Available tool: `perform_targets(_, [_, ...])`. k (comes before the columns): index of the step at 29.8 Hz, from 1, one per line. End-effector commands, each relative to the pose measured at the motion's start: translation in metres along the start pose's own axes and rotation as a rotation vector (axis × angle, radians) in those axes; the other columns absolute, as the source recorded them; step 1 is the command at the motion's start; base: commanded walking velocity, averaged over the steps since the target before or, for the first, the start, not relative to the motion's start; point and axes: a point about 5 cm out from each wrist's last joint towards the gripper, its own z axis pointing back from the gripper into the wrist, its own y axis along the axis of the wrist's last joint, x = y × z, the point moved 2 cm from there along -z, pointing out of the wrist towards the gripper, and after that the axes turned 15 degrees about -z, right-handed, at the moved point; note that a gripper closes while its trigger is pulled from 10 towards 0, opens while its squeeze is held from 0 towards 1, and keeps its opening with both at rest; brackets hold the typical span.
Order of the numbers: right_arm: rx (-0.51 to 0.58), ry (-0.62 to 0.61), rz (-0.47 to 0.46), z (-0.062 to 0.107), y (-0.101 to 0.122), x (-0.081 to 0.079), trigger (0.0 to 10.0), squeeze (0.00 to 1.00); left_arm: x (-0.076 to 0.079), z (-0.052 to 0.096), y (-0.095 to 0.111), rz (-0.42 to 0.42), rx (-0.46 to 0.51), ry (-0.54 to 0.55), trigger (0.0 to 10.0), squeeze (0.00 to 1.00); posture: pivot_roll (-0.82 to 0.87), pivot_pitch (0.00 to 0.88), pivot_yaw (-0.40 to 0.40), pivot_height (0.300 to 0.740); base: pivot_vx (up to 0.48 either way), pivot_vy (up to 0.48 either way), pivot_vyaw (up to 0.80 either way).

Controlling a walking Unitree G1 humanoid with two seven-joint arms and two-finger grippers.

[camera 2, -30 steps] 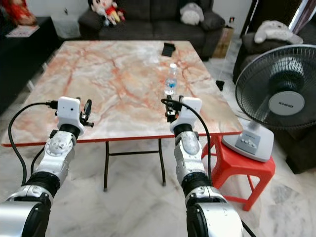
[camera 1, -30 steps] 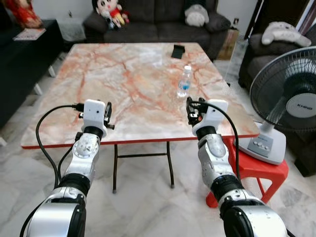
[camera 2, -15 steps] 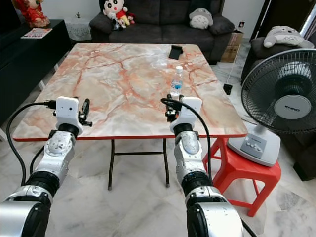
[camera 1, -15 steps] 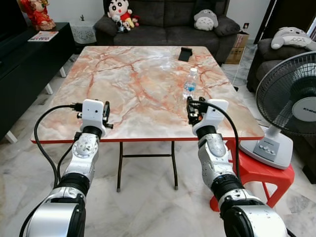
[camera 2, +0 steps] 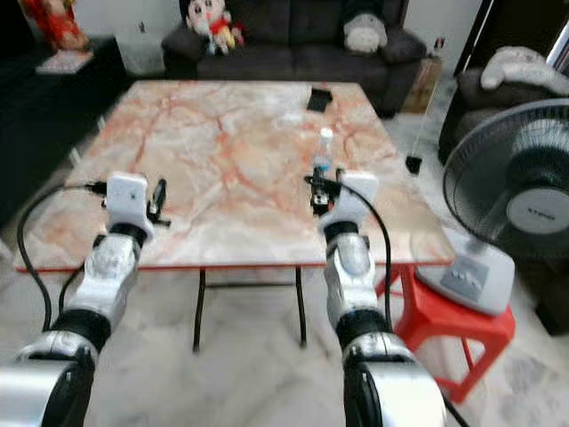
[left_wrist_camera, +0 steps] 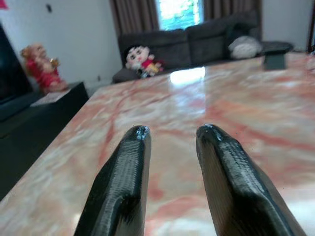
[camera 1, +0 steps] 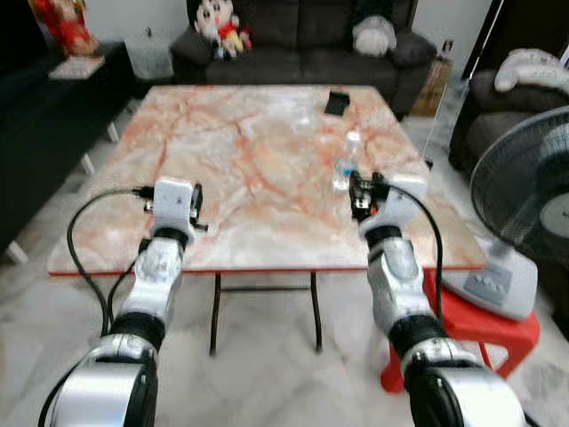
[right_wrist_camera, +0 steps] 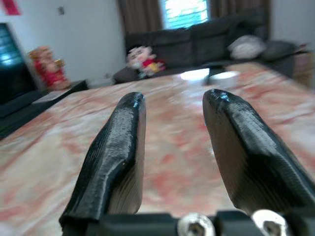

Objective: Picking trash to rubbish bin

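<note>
A square table with a pink-and-orange marble-patterned top [camera 1: 258,160] stands before the robot, and both grippers are raised over its near edge. The left gripper [left_wrist_camera: 170,135] sits above the near left part of the tabletop, its two black fingers spread with a clear gap between them, holding and touching nothing. The right gripper [right_wrist_camera: 172,105] is over the near right part, its fingers likewise parted and empty. A small clear plastic water bottle with a blue label [camera 1: 345,165] stands upright on the right half of the table, just beyond the right gripper (the head views are somewhat blurred). A black stand-like object [camera 1: 337,102] rises from the table near the far edge. A dark grey sofa with plush toys [camera 1: 293,40] sits behind the table, and a white pedestal fan [camera 1: 524,213] stands to the right on a red plastic stool [camera 1: 471,325].
</note>
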Motion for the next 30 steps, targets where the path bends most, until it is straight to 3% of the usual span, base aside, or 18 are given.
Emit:
perform_targets(1, [0.019, 0.007, 0.027, -0.0014, 0.0066, 0.0024, 10.0, 0.00, 0.0007, -0.0037, 0.0078, 0.004, 0.025, 0.005, 10.0, 0.00, 0.07, 0.000, -0.041, 0.740, 0.307, 0.000, 0.00])
perform_targets(14, [0.022, 0.000, 0.009, -0.0014, 0.0074, 0.0043, 10.0, 0.00, 0.0008, -0.0038, 0.0086, 0.002, 0.028, 0.004, 10.0, 0.00, 0.07, 0.000, -0.039, 0.740, 0.306, 0.000, 0.00])
perform_targets(19, [0.026, 0.009, 0.072, -0.0004, 0.0077, 0.0036, 10.0, 0.00, 0.0009, -0.0037, 0.0090, 0.002, 0.030, 0.006, 10.0, 0.00, 0.07, 0.000, -0.038, 0.740, 0.307, 0.000, 0.00])
perform_targets(21, [0.036, 0.008, 0.107, 0.0000, 0.0090, 0.0040, 10.0, 0.00, 0.0009, -0.0037, 0.0089, 0.001, 0.029, 0.008, 10.0, 0.00, 0.07, 0.000, -0.038, 0.740, 0.306, 0.000, 0.80])
perform_targets(24, [0.036, 0.011, 0.062, 0.0000, 0.0088, 0.0037, 10.0, 0.00, 0.0002, -0.0036, 0.0087, 0.000, 0.028, 0.010, 10.0, 0.00, 0.07, 0.000, -0.038, 0.740, 0.304, 0.000, 0.76])
perform_targets(30, [0.036, 0.013, 0.079, -0.0006, 0.0096, 0.0033, 10.0, 0.00, -0.0012, -0.0036, 0.0086, -0.001, 0.029, 0.015, 10.0, 0.00, 0.07, 0.000, -0.038, 0.740, 0.304, 0.000, 0.00])
